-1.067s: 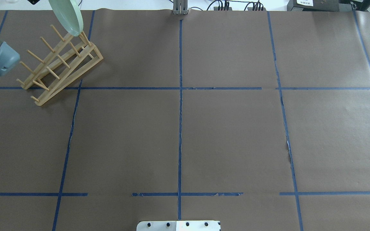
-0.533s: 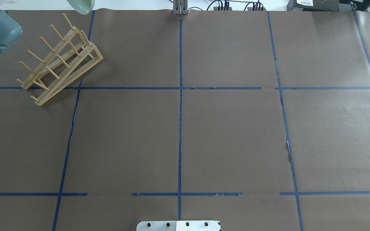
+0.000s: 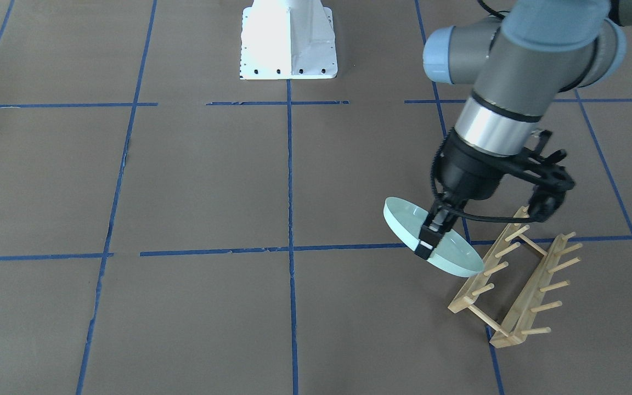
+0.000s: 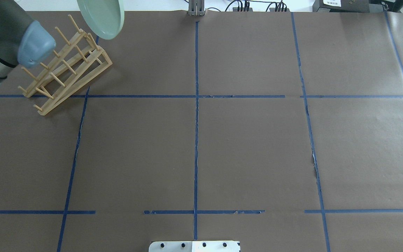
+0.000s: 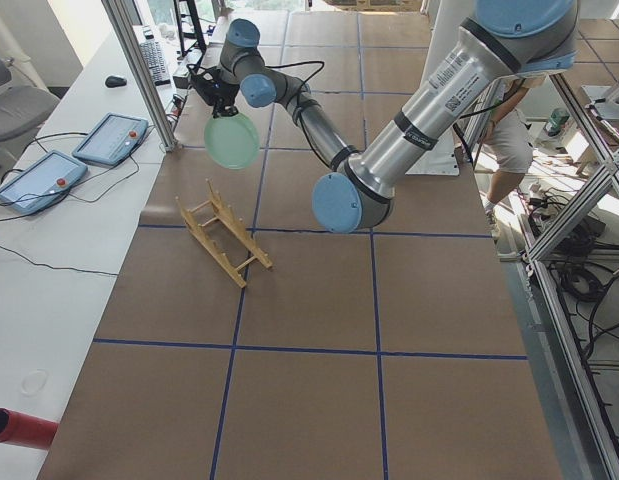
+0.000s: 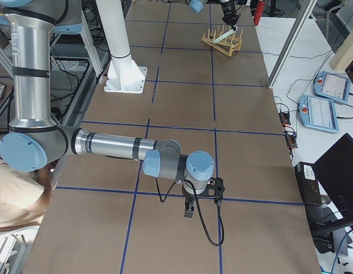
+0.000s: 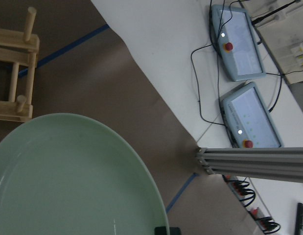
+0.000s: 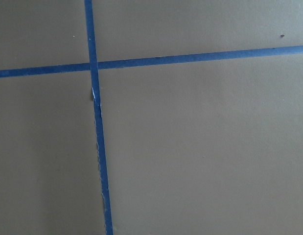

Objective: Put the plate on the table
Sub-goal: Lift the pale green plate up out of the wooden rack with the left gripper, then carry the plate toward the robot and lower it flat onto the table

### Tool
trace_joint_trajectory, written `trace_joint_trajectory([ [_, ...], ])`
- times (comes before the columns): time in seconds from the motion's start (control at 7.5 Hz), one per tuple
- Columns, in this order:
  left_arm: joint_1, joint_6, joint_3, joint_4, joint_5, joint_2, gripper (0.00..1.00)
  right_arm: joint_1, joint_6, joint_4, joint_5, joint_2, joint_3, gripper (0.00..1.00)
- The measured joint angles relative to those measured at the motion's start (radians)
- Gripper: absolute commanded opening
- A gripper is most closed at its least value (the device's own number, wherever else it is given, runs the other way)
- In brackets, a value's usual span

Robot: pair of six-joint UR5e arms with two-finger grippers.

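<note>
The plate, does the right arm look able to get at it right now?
Probably not. The plate hangs in the left gripper by the rack at one end of the table; the right gripper sits low at the opposite end.

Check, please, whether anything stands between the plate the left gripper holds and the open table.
Nothing visible does. The left gripper holds the plate tilted in the air, clear of the wooden rack beside it; toward the centre, the table shows only brown paper.
</note>
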Motion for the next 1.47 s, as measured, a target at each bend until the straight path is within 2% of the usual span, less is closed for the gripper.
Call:
trace_joint_trajectory([
  [0.27,0.139,0.114,0.067,0.289,0.005,-0.081,0.0,0.0,0.0,0.0,0.0,0.0,0.0,1.0],
  [0.53,0.26,0.186,0.215,0.432,0.037,-0.156,0.0,0.0,0.0,0.0,0.0,0.0,0.0,1.0],
  [0.8,0.332,0.207,0.265,0.458,0.057,-0.157,0.0,0.0,0.0,0.0,0.0,0.0,0.0,1.0],
  [1.07,0.373,0.212,0.269,0.454,0.07,-0.126,0.0,0.0,0.0,0.0,0.0,0.0,0.0,1.0],
  [1.2,0.386,0.214,0.267,0.448,0.074,-0.117,0.04,0.0,0.0,0.0,0.0,0.0,0.0,1.0],
  [1.33,0.393,0.214,0.265,0.434,0.075,-0.114,0.48,0.0,0.0,0.0,0.0,0.0,0.0,1.0],
  [1.47,0.395,0.215,0.264,0.411,0.075,-0.113,0.99,0.0,0.0,0.0,0.0,0.0,0.0,1.0],
])
